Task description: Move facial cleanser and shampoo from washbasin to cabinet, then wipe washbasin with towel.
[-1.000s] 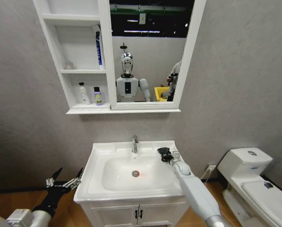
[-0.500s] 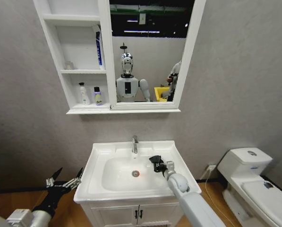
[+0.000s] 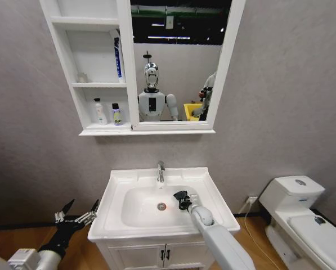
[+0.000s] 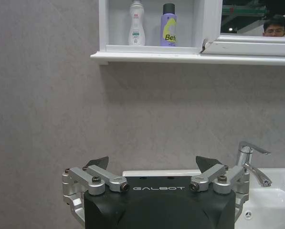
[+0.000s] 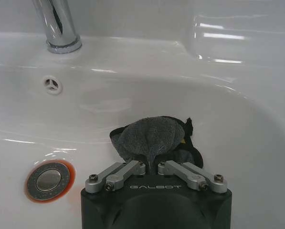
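Dark towel [image 3: 182,198] is being held inside the washbasin [image 3: 118,180] bowl, lower centre of the head view, by the right gripper [image 3: 184,201]; the left gripper [image 3: 77,214] is being kept spread lower left. Bunched towel [image 5: 152,138] is being pinched by the right gripper [image 5: 152,166] at the wrist view's centre, its long axis unreadable.

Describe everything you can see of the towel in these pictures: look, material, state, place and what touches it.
The towel is a small dark grey, nearly black cloth with a soft, fuzzy surface, bunched rather than flat. The right end effector is shut on it, pinching one end. It sits inside the washbasin bowl, against the white inner wall, beside the drain and below the faucet.
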